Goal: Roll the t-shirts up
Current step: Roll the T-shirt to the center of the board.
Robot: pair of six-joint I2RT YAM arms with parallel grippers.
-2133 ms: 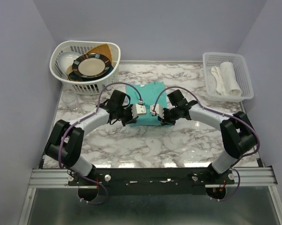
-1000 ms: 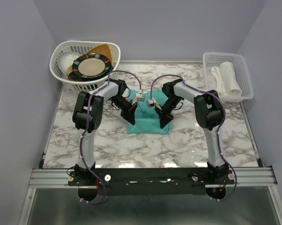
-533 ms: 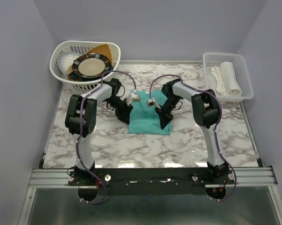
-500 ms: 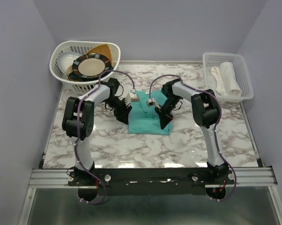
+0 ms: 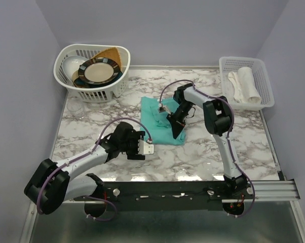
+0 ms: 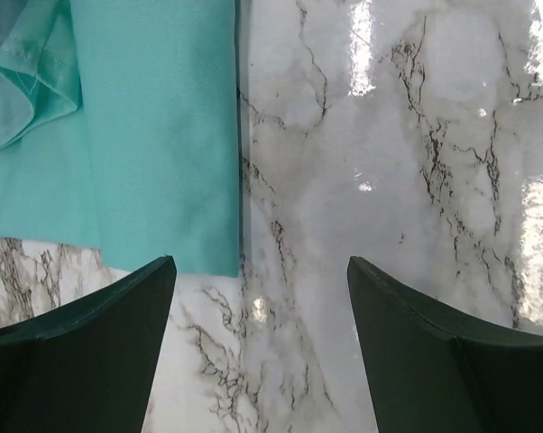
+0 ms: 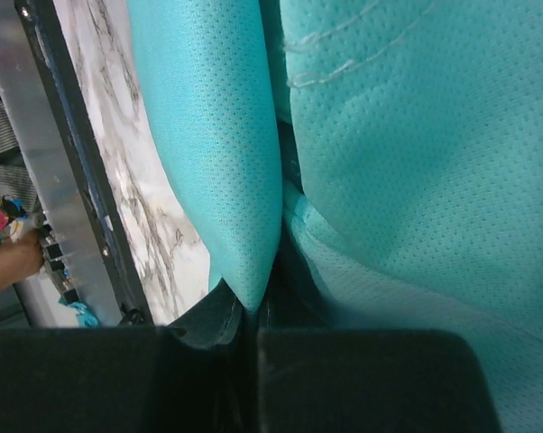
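Loosely folded, teal t-shirt [image 5: 157, 132] sits pinched in right gripper [image 7: 251, 311]; left gripper [image 6: 258, 266] gapes empty.

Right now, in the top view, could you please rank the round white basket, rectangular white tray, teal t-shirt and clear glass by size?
Round white basket
Rectangular white tray
Teal t-shirt, partly hidden by the right arm, so unsure
Clear glass

I see a white basket [image 5: 99, 93] at the marble desk's [image 5: 193, 157] far left corner, holding a dark-rimmed plate [image 5: 97, 71] and a white bowl [image 5: 70, 65]. A clear glass [image 5: 76, 107] stands just beside it. Far right, a white tray [image 5: 243, 59] holds rolled white cloths [image 5: 245, 85].
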